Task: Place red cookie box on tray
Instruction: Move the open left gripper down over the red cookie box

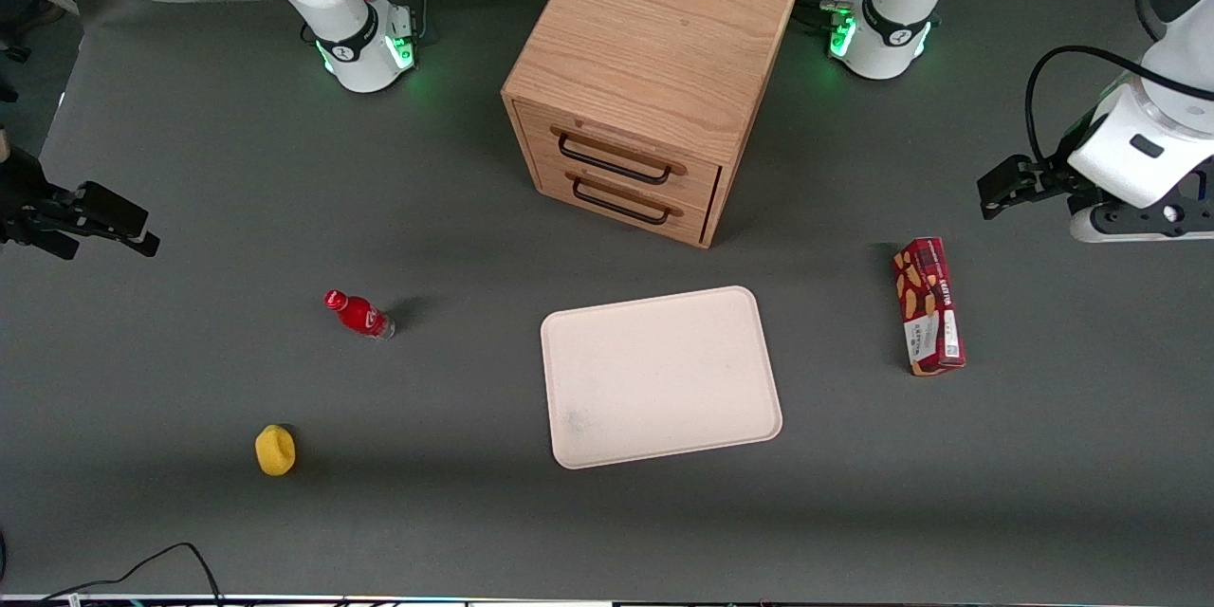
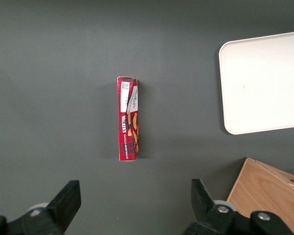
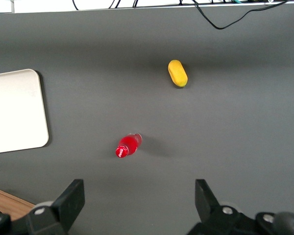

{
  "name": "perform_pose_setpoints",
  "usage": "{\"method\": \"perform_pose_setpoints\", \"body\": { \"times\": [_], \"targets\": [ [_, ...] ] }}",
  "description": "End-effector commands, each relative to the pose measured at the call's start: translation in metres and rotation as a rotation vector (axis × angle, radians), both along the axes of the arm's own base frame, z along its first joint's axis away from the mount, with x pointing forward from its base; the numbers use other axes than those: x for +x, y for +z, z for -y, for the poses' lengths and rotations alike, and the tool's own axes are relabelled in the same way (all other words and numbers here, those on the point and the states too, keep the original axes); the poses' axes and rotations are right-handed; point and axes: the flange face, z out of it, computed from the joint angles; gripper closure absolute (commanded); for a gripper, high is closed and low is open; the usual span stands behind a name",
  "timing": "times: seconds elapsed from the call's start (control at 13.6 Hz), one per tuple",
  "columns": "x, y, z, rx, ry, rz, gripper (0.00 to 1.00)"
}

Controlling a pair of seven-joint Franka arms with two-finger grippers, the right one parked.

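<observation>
Wooden drawer cabinet (image 1: 654, 76), red bottle (image 1: 358, 314), yellow object (image 1: 275, 450)

The front view looks steeply down on the whole table, while the left wrist view gazes straight down between the wide-apart fingers of the gripper (image 2: 132, 208), sharing the red cookie box (image 1: 928, 306) and tray (image 1: 661, 377).

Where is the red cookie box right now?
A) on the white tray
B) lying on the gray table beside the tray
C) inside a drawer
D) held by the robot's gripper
B: the red cookie box lies on the table, apart from the bare tray; the open gripper hangs above it.
</observation>
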Motion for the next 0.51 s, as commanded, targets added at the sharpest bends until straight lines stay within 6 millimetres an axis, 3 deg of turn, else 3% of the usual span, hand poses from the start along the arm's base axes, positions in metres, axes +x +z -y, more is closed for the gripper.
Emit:
{"method": "perform_pose_setpoints", "body": {
  "times": [0.0, 0.44],
  "targets": [
    [0.002, 0.007, 0.000, -0.002, 0.005, 0.006, 0.00],
    [0.013, -0.014, 0.001, 0.001, 0.016, -0.031, 0.00]
  ]
}}
